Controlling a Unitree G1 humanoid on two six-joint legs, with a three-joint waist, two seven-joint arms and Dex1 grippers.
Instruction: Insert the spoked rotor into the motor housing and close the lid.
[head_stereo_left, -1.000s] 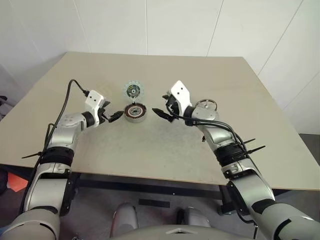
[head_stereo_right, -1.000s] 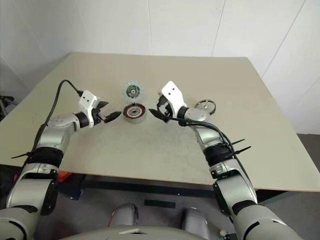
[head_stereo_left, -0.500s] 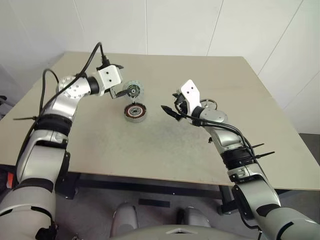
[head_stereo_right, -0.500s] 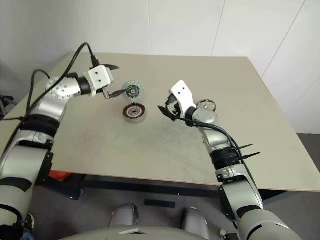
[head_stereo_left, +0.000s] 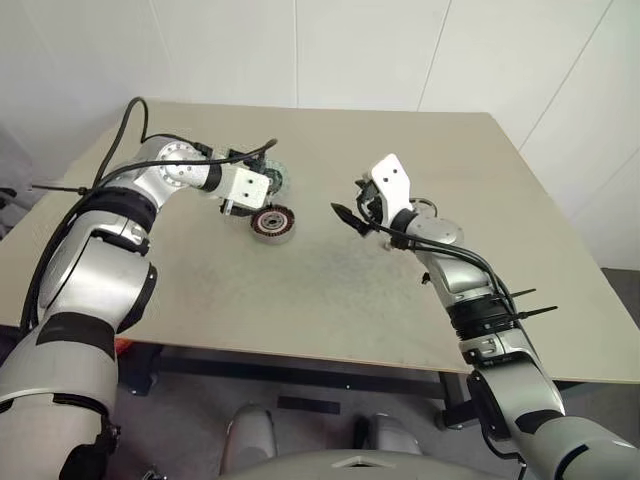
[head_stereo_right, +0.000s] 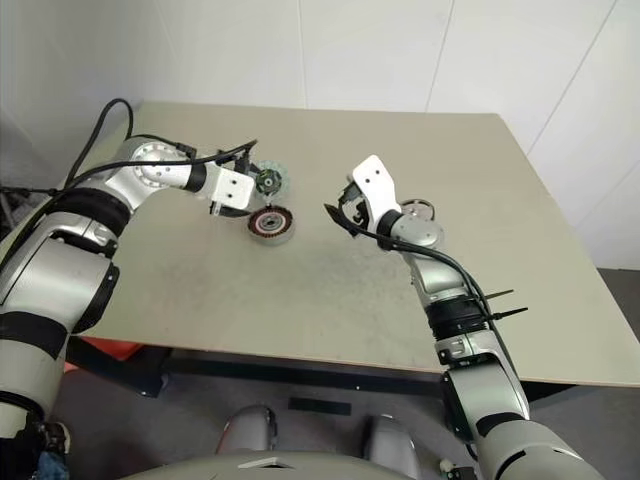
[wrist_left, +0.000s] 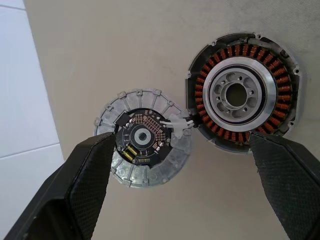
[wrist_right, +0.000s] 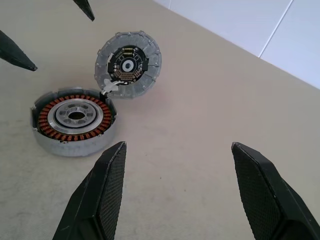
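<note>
The stator, copper windings around a silvery hub, sits inside the motor housing (wrist_right: 70, 146) at mid-table (head_stereo_left: 272, 222). The lid (wrist_left: 144, 137), a pale toothed disc with a dark circuit centre, stands tilted up just beyond the housing, joined to it by a short white wire (wrist_left: 177, 122). My left gripper (head_stereo_left: 255, 195) hangs open above both, pointing down, one finger toward the lid and the other toward the housing, touching neither. My right gripper (head_stereo_left: 340, 212) is open, level, off to the housing's right with a gap between.
A small silver spoked ring (head_stereo_right: 420, 210) lies behind my right wrist, partly hidden by the arm. The beige table (head_stereo_left: 330, 290) has bare surface in front of the housing up to its near edge. White walls stand behind it.
My left arm has lifted from the housing's left side, swung up and over with the wrist rolled, and now points down at the lid and housing. My right gripper drew slightly away to the right.
</note>
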